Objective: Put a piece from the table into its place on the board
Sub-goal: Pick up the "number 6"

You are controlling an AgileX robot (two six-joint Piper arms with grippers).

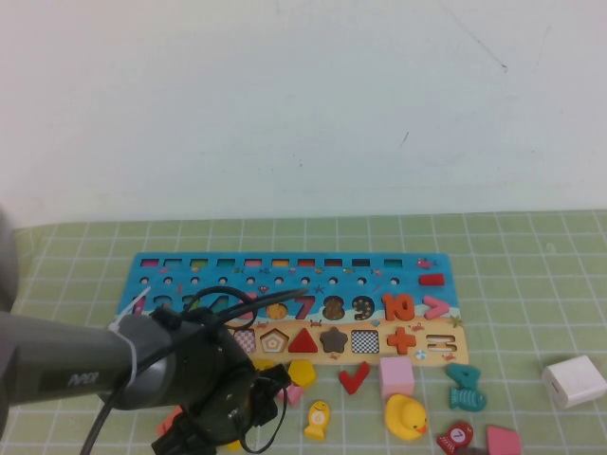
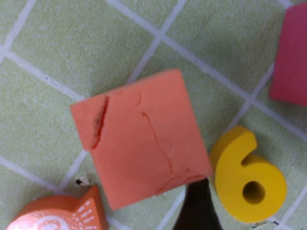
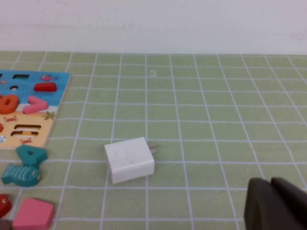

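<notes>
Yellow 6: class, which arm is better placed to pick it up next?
Left. The left gripper hangs open right above the yellow 6, beside the orange block. The right gripper sits far off near the white charger.

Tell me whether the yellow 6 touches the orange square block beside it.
Apart. In the left wrist view a narrow strip of green mat shows between the yellow 6 and the orange square block, with a dark end effector fingertip below that gap.

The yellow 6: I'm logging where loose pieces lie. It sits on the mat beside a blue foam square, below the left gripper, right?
Not quite: the foam square beside the yellow 6 is orange, not blue, as the left wrist view shows. The rest holds: both lie on the mat below the open left gripper.
</notes>
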